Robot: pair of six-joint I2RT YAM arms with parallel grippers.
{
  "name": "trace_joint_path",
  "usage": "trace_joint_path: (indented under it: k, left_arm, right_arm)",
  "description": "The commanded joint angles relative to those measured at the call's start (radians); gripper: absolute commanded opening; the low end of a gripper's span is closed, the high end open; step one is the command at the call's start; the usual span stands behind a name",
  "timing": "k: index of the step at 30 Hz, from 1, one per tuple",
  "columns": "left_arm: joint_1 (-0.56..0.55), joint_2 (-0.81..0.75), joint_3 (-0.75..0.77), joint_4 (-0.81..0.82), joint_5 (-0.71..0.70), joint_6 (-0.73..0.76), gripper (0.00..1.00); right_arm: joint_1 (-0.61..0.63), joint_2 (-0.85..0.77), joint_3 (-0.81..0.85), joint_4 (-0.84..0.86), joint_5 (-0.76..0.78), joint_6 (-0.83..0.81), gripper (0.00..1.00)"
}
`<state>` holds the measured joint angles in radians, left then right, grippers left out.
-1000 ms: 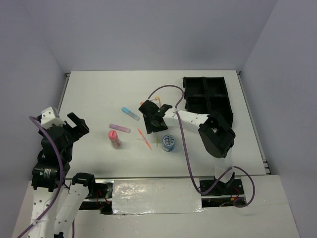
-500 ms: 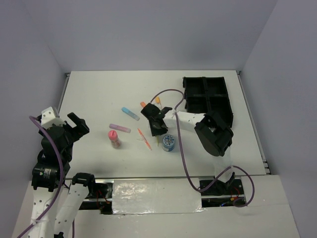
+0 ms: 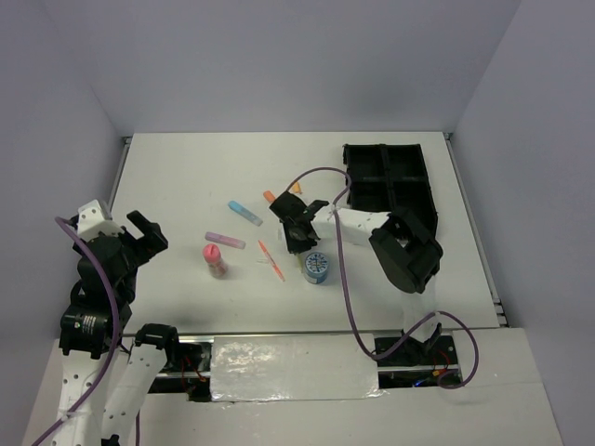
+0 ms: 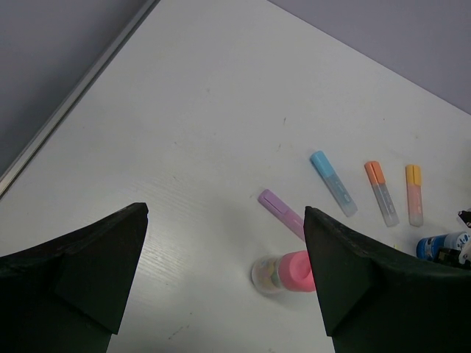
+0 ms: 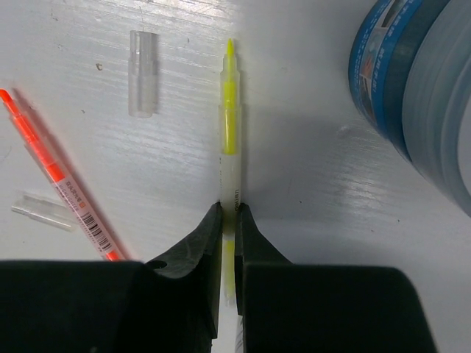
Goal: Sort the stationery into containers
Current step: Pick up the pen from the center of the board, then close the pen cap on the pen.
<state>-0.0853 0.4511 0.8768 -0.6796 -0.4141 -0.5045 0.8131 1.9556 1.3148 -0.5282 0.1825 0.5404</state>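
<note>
My right gripper (image 5: 228, 220) was pinched tight on the thin yellow pen (image 5: 229, 132), whose tip pointed straight out ahead of my fingers. A blue tub (image 5: 412, 95) sat just to the right of the pen, an orange pen (image 5: 55, 173) off to the left. My left gripper (image 4: 224, 213) stood wide apart, holding nothing, with the pink bottle (image 4: 291, 271) standing off to its right.

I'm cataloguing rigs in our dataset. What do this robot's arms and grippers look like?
The left arm and right arm both have white links joined by bulky black joint housings. A thin purple cable runs loosely along each. The left gripper and right gripper have matte black, wedge-shaped fingers that taper to the tips. No markings are visible.
</note>
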Motion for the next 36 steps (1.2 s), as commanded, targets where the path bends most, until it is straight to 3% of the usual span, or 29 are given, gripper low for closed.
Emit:
trace_joint_path:
  k: [1,7,8,9,10,12,15,18,24,30,36]
  left_arm:
    - [0.005,0.026,0.014,0.048,0.015,0.006,0.99]
    - [0.004,0.181,0.172,0.077,0.217,0.009,0.99]
    - [0.002,0.301,0.262,0.087,0.319,-0.012,0.99]
    - [0.002,0.302,0.263,0.087,0.321,-0.012,0.99]
    - [-0.019,0.399,0.33,0.077,0.343,-0.034,0.99]
    - [-0.075,0.493,0.385,0.072,0.31,-0.06,0.99]
    - [-0.316,0.717,0.49,0.063,0.163,-0.104,0.99]
    - [-0.437,0.883,0.582,0.046,0.087,-0.156,0.99]
    - [-0.609,1.122,0.594,0.065,-0.026,-0.271,0.95]
    - [-0.66,1.317,0.585,0.1,0.001,-0.308,0.81]
    - [-0.671,1.448,0.591,0.107,0.0,-0.33,0.79]
  right_arm:
    - [-0.003,-0.038,-0.011,0.068,-0.055,0.004,0.0]
    - [-0.005,-0.305,0.018,0.05,-0.017,-0.007,0.0]
    - [-0.003,-0.448,-0.003,0.05,0.015,-0.007,0.0]
    - [-0.003,-0.449,-0.011,0.047,0.015,-0.007,0.0]
    - [-0.003,-0.545,-0.02,0.04,0.032,-0.007,0.0]
    - [-0.003,-0.641,-0.041,-0.005,0.099,-0.003,0.0]
    - [-0.003,-0.831,-0.09,-0.073,0.176,-0.005,0.0]
    - [-0.003,-1.006,-0.156,-0.13,0.221,0.006,0.0]
    - [-0.005,-1.225,-0.226,-0.256,0.27,0.023,0.0]
    - [-0.005,-1.314,-0.279,-0.297,0.252,0.02,0.0]
    - [-0.005,-1.33,-0.328,-0.268,0.224,-0.007,0.0]
